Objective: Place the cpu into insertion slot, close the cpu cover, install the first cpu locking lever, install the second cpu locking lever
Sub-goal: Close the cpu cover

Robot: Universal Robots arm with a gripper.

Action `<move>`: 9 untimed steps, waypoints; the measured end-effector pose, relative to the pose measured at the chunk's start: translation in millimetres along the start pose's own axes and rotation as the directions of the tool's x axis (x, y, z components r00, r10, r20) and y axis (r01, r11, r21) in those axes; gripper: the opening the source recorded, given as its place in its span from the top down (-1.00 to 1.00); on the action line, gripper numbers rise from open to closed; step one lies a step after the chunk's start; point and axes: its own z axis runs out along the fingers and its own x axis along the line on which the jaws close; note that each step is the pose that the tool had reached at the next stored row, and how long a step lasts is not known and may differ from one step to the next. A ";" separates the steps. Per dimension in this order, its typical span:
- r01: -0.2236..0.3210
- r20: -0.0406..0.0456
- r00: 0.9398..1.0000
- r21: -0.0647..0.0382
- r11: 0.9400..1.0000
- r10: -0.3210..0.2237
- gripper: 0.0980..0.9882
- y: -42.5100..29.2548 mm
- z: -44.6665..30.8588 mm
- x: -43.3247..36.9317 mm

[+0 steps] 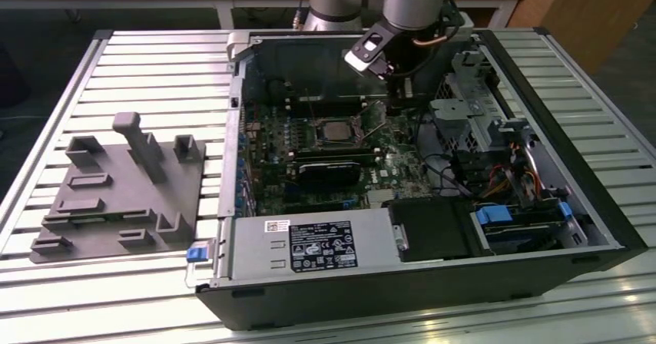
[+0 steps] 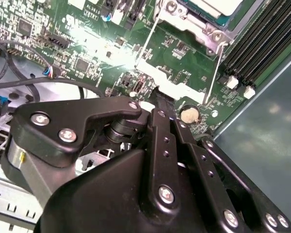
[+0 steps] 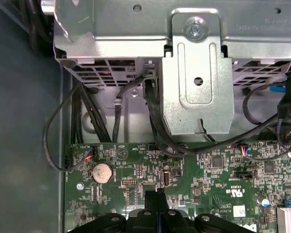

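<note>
At the exterior view's left, a grey moulded fixture (image 1: 118, 198) with upright pegs sits on the slatted metal desk (image 1: 134, 67). Just beside it lies the open computer case (image 1: 410, 302), its motherboard (image 1: 269, 140) facing up. Near the board's middle, the cpu (image 1: 336, 132) lies flat in the insertion slot (image 1: 318, 123), pale metal top upward. It is square, so it has no long axis, and its edges run parallel to the case walls. Just beside it, toward the camera, a black card (image 1: 333, 169) has its long axis running across the view.

In the second wrist view a corner of the cpu (image 2: 218, 6) shows with the silvery cpu cover (image 2: 196, 26) framing it, down around the chip. Two thin wire locking levers (image 2: 146, 41) run lengthwise from the socket's corners toward the gripper; I cannot tell whether they are latched.

Further right in the exterior view, the gripper (image 1: 401, 104) hangs from the arm (image 1: 415, 2) over the board, near the slot's right side and apart from the chip. In both wrist views the fingers (image 3: 154, 199) are pressed together with nothing seen between them, the gripper (image 2: 157, 95) pointing at bare board near a coin battery (image 2: 188, 114). Rightmost stands the metal drive cage (image 1: 466, 121).
</note>
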 end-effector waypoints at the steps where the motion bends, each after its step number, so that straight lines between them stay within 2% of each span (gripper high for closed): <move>1: 0.000 0.000 1.000 0.008 1.000 0.000 0.98 0.0 0.0 0.0; 3: 0.001 0.001 1.000 0.028 1.000 -0.001 0.98 0.3 0.2 0.0; 5: 0.001 0.002 1.000 0.057 0.998 -0.002 0.98 0.7 0.4 0.0; 9: 0.003 0.004 1.000 0.126 0.992 -0.004 0.98 1.8 1.0 0.1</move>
